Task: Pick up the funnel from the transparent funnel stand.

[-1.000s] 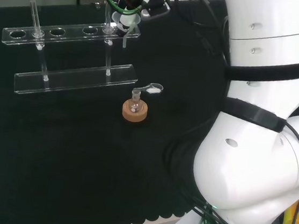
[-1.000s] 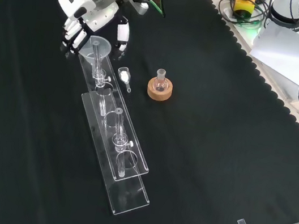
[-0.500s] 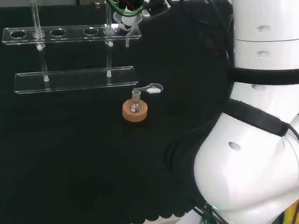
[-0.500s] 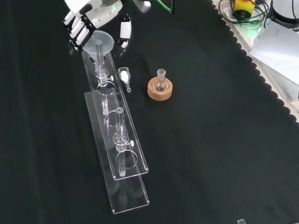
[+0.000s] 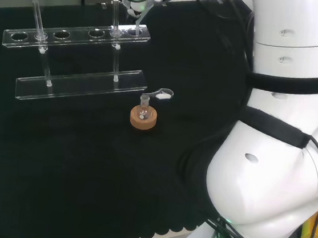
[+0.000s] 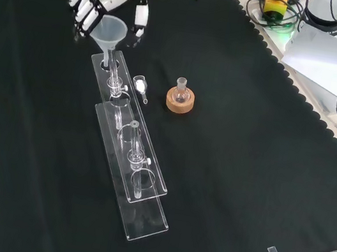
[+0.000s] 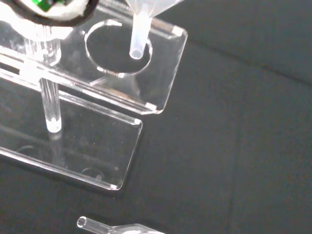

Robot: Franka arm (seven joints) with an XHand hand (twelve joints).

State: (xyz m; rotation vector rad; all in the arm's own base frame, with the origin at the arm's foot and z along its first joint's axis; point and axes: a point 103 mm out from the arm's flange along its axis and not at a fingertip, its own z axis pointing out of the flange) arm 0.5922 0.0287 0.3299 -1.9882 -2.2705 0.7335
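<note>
Funnel lifting clear of the stand

The hand grips the funnel; below it, the stem tip hangs over the stand hole, so rise straight.

A small round flask stands upright in a cork ring near the middle of the worktop. Just beside it lies a small clear scoop, apart from the ring.
</note>
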